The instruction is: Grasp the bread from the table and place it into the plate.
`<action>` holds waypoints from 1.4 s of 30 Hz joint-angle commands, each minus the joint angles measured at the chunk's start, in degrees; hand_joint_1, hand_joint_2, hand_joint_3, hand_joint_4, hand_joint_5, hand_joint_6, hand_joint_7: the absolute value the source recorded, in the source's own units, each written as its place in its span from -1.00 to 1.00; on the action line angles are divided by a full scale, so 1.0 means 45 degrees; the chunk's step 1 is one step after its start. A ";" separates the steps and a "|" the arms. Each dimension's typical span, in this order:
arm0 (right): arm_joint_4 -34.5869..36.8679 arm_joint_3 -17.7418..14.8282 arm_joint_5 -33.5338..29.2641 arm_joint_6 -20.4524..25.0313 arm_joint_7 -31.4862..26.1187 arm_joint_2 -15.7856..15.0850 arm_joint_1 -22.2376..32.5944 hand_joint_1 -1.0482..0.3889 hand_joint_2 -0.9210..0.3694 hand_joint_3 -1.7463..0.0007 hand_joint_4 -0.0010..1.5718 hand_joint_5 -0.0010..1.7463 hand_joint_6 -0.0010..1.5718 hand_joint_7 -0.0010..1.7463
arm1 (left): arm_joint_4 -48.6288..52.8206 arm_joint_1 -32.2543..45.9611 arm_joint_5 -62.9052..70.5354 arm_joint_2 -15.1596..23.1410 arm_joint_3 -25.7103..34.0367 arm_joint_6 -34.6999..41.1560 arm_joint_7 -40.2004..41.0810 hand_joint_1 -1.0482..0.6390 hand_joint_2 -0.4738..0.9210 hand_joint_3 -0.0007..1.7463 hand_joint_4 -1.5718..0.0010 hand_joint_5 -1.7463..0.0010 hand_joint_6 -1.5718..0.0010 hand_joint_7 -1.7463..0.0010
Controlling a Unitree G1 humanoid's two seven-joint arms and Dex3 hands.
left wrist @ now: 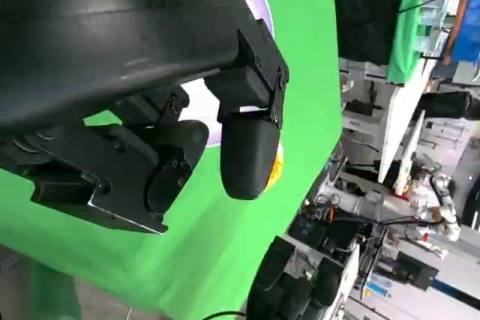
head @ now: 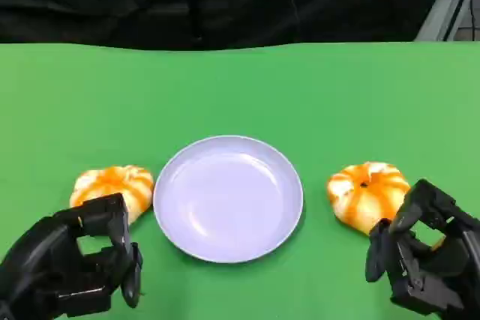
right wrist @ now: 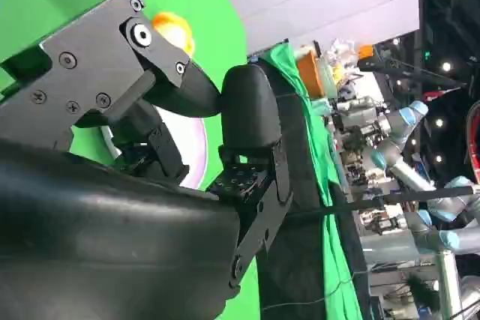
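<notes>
Two orange-striped bread buns — left bun [head: 112, 187]; right bun [head: 368, 193] — one plate [head: 228, 198]; two hands — left hand [head: 71, 268]; right hand [head: 424, 260]

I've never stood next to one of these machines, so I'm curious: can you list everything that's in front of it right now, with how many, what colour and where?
plate: one, pale lavender-white, nothing in it, middle of the table.
left bread: one, orange and white, pumpkin-shaped, on the table just beside the plate on the robot's left, partly behind the left hand.
right bread: one, orange and white, on the table on the robot's right of the plate, apart from it.
table: one, green cover, dark backdrop behind it.
left hand: one, black, low near the left bread, holding nothing.
right hand: one, black, close beside the right bread, holding nothing.
</notes>
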 commanded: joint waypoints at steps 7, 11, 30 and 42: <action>-0.0019 -0.0030 0.0097 -0.0019 0.0027 -0.0137 -0.0012 0.25 -0.21 -0.54 0.13 1.00 -0.09 0.86 | -0.0005 -0.0015 -0.0072 0.0083 0.0081 0.0024 0.0033 0.30 0.59 0.42 -0.14 -1.00 0.05 -1.00; -0.0070 -0.0019 0.0080 0.0047 -0.0015 -0.0145 0.0000 0.25 -0.21 -0.54 0.13 1.00 -0.09 0.86 | 0.0081 -0.0038 -0.0084 0.0078 0.0077 -0.0061 -0.0065 0.30 0.59 0.42 -0.14 -1.00 0.05 -1.00; 0.0130 -0.0088 0.0016 -0.0147 0.0069 -0.0125 -0.0107 0.24 -0.22 -0.53 0.13 1.00 -0.09 0.86 | 0.1216 0.0134 0.8304 -0.0861 0.0118 -0.9059 0.4199 -0.53 1.00 -0.70 0.75 0.67 0.41 0.96; 0.0759 -0.0226 0.0089 -0.0608 0.0325 -0.0118 -0.0376 0.23 -0.23 -0.53 0.14 1.00 -0.11 0.87 | 0.2037 -0.1827 1.7164 0.2449 -0.1904 -0.7875 0.5509 -0.68 0.94 -0.99 0.64 0.91 0.41 0.98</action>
